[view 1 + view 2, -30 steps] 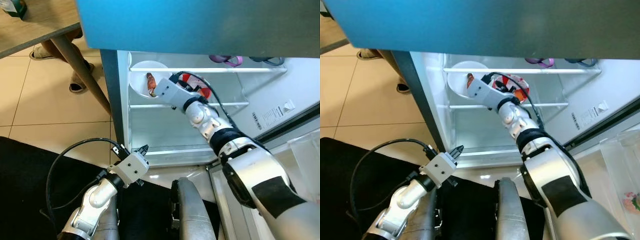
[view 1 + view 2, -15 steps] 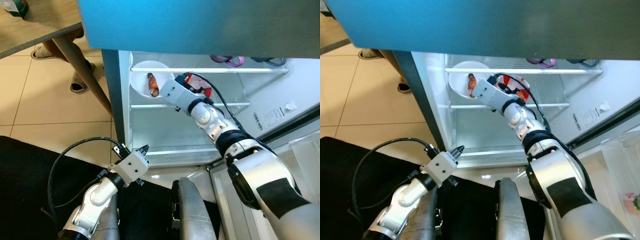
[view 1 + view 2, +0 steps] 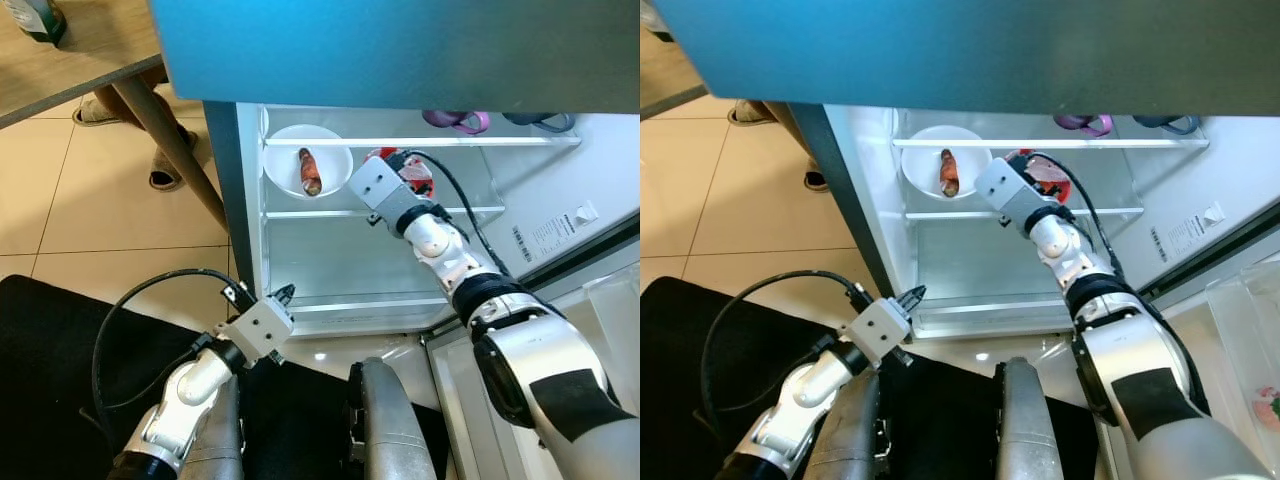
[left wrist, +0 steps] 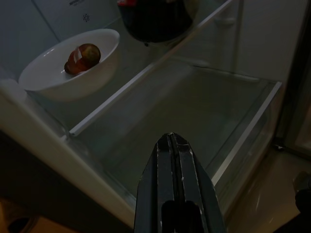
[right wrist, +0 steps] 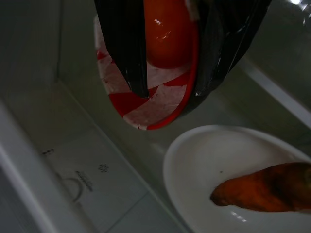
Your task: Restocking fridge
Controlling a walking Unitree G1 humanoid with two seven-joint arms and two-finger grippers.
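Right gripper (image 3: 400, 170) shifted right of white bowl (image 3: 283, 172) | jaws open at red bowl (image 5: 160, 92) | arm outstretched

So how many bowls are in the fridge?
2: a white bowl on the middle shelf's left, and a red bowl beside it, with the right gripper open at it. Others may be hidden.

The right arm stretches forward and up, its right gripper (image 5: 167, 43) open at something red. The left arm bends low, and the left gripper (image 3: 286, 292) has its fingers pressed together, empty.
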